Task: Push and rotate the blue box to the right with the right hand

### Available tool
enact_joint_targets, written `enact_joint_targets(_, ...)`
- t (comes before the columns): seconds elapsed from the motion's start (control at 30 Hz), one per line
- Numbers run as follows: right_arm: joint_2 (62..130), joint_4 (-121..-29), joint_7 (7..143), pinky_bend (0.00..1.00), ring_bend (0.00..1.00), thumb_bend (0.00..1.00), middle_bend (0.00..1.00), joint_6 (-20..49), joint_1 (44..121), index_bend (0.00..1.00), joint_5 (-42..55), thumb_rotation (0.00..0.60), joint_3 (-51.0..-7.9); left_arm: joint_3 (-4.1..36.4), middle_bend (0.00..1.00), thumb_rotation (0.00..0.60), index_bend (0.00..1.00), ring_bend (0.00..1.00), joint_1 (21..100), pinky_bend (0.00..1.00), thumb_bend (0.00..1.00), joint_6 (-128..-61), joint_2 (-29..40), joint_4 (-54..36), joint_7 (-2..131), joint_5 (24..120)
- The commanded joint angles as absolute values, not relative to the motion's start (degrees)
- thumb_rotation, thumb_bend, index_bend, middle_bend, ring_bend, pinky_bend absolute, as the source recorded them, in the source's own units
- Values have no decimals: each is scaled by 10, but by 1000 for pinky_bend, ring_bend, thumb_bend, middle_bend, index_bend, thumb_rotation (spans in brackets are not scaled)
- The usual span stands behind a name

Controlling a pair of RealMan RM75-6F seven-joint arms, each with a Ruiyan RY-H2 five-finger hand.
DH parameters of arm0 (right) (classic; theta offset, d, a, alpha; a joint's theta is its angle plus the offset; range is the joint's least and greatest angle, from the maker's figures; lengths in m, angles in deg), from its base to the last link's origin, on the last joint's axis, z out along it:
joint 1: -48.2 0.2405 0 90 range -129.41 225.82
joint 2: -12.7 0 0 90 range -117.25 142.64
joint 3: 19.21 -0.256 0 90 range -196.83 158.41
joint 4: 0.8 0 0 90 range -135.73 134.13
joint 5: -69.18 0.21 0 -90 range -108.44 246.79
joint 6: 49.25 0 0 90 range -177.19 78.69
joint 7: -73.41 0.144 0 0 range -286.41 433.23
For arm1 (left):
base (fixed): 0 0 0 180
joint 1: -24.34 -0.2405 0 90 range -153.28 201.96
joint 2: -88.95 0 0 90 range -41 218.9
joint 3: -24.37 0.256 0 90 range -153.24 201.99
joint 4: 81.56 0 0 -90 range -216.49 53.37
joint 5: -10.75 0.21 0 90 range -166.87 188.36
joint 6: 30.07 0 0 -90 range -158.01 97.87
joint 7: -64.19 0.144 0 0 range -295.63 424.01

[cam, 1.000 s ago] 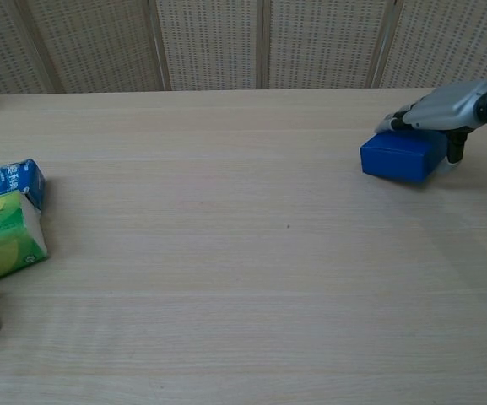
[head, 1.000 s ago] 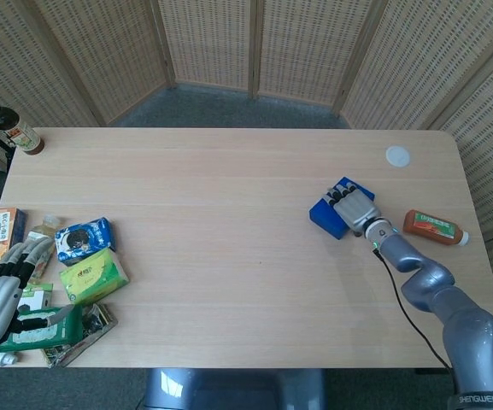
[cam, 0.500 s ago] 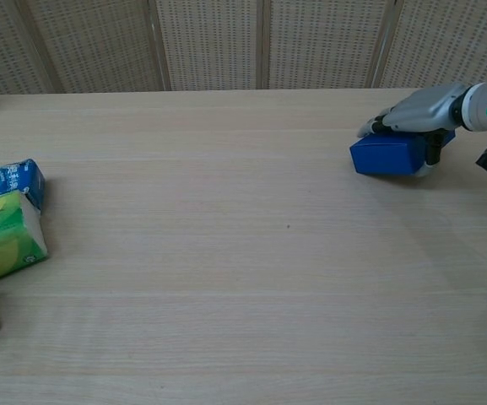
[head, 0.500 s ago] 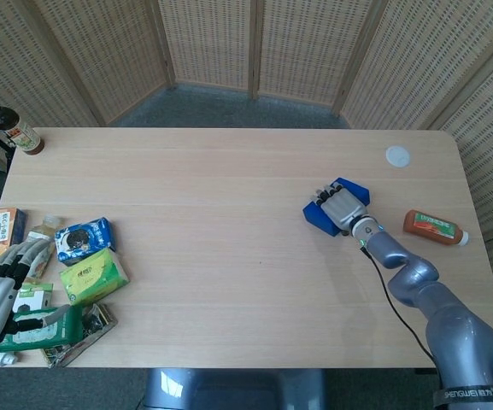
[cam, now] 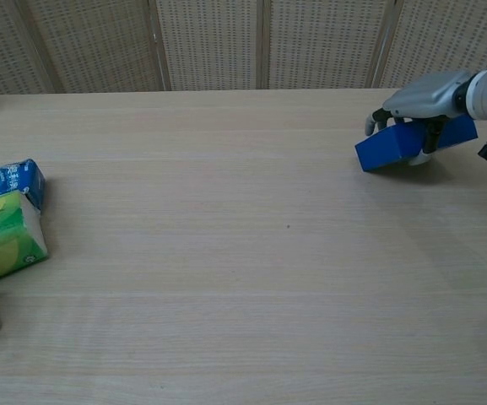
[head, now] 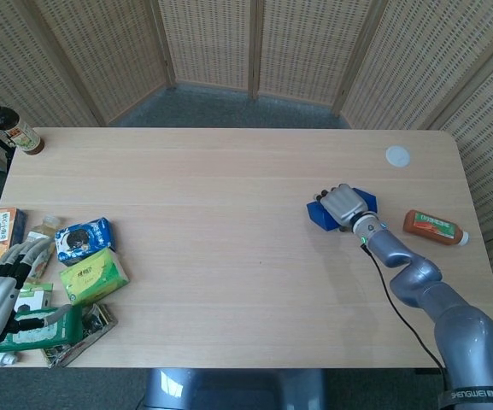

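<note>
One robot hand, the right (cam: 418,108), is draped over the blue box (cam: 392,148), fingers curled on its far edge, looks like to lift it straight up off the bench (head: 229,256).

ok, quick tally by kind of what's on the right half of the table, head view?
Blue box: 1
Bottle, orange-red, lying on its side: 1
White disc: 1
Total: 3
</note>
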State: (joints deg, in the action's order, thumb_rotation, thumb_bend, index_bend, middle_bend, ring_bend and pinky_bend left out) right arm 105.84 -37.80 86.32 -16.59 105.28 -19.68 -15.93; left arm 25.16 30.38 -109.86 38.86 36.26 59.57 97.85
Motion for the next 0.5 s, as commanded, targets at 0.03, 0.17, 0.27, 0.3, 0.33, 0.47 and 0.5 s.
enact_joint_targets(0.03, 1044, -396, 851, 421, 546, 290, 322, -156, 1047, 204, -186, 600, -170, 252, 0, 412, 0, 0, 305, 0, 225, -1098, 388, 361, 594, 979)
enact_joint_targets(0.17, 1023, -426, 834, 431, 576, 292, 338, -140, 1040, 218, -171, 600, -187, 251, 0, 413, 0, 0, 305, 0, 227, -1098, 387, 358, 591, 981)
enact_joint_targets(0.27, 1003, -453, 821, 453, 636, 308, 368, -130, 1036, 242, -160, 600, -198, 251, 0, 412, 0, 0, 306, 0, 228, -1098, 384, 356, 587, 983)
enact_joint_targets(0.3, 996, -463, 815, 458, 648, 311, 376, -128, 1035, 247, -155, 600, -203, 251, 0, 411, 0, 0, 306, 0, 227, -1097, 383, 354, 586, 984)
enact_joint_targets(0.33, 990, -471, 809, 463, 656, 313, 379, -126, 1035, 250, -152, 600, -206, 251, 0, 411, 0, 0, 307, 0, 227, -1097, 383, 354, 586, 984)
enact_joint_targets(0.47, 959, -510, 785, 469, 662, 314, 382, -110, 1032, 252, -135, 600, -225, 251, 0, 412, 0, 0, 307, 0, 226, -1098, 383, 352, 583, 987)
enact_joint_targets(0.5, 951, -521, 780, 468, 662, 314, 382, -105, 1031, 252, -132, 600, -230, 251, 0, 412, 0, 0, 306, 0, 227, -1100, 384, 351, 582, 987)
